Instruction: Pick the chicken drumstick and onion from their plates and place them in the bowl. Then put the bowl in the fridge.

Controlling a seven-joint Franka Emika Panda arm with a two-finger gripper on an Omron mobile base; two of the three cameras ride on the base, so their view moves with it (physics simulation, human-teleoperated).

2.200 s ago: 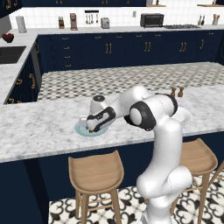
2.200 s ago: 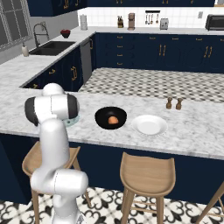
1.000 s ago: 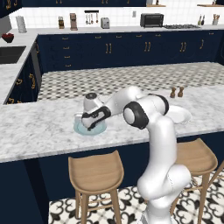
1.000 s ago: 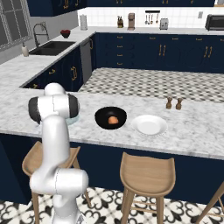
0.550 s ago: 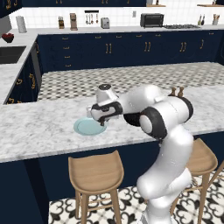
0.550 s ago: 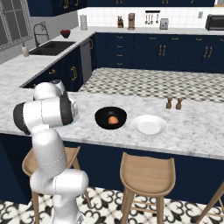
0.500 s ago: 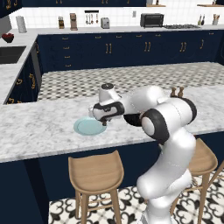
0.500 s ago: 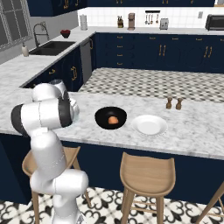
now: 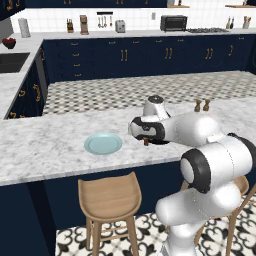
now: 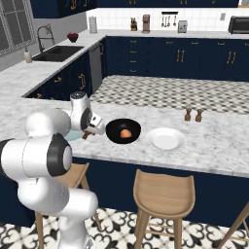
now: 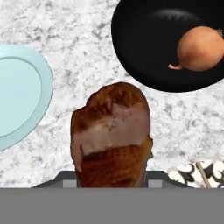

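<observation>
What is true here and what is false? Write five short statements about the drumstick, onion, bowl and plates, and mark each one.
1. The onion lies inside the black bowl. True.
2. The chicken drumstick rests on the light blue plate. False: the tool holds it above the counter, between plate and bowl.
3. The white plate carries the onion. False: it is bare.
4. The light blue plate is bare. True.
5. The bowl stands inside the fridge. False: it sits on the marble counter.
</observation>
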